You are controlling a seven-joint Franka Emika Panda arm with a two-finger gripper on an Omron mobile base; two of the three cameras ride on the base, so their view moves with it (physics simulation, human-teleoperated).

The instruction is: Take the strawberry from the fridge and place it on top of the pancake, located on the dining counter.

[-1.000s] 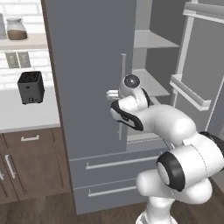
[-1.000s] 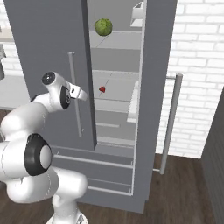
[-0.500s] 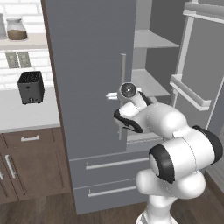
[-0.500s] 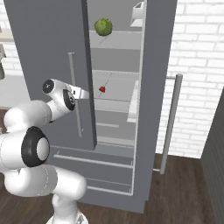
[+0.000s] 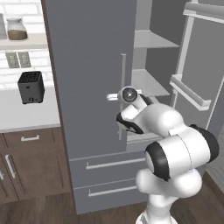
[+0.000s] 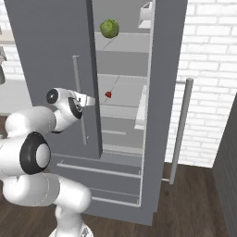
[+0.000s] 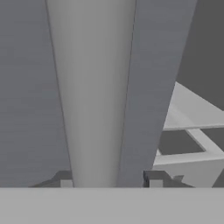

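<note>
The strawberry (image 6: 108,94) lies on a middle shelf (image 6: 121,109) inside the fridge (image 5: 87,87), in the compartment exposed by the right-hand door (image 6: 163,106), which stands swung out. A green cabbage (image 6: 109,28) rests on the shelf above it. The left-hand door (image 6: 55,69) is shut, and its long vertical bar handle (image 6: 78,99) runs up and down just beside the open gap. The gripper (image 7: 109,179) sits at that handle, not at the fruit: in the hand view the bar rises straight between the two fingertips (image 7: 66,180), its long axis crossing the line between the jaws. The jaws stand narrow, one on either side of the bar; whether they press it cannot be told. Seen from the right base view, the strawberry lies beyond the gripper (image 6: 90,100), deeper into the fridge and just past the door's edge. The judged next move is therefore a pull on the handle, with the reach for the fruit to come afterwards.
</note>
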